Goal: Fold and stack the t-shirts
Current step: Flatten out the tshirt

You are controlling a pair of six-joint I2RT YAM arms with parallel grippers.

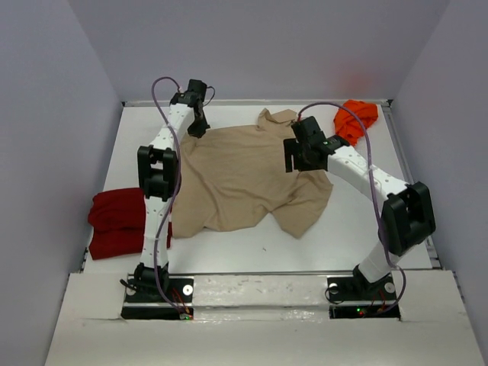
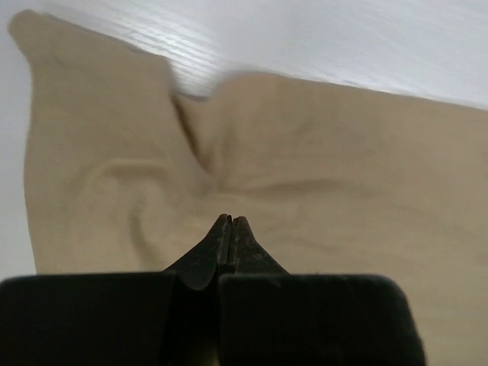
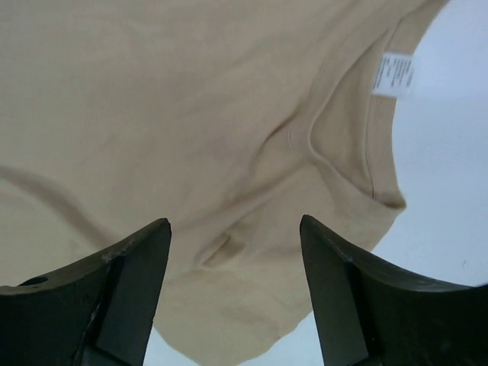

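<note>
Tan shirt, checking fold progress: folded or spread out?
Spread out: the tan shirt lies rumpled and open across the table, not yet folded.

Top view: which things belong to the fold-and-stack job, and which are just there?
Job:
- tan t-shirt, spread out mid-table
- dark red t-shirt, left edge
- orange t-shirt, bunched at the far right

Not job:
- white table
- grey walls

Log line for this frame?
left gripper: shut, at tan shirt | right gripper: open above it | red shirt: left | orange shirt: far right
</note>
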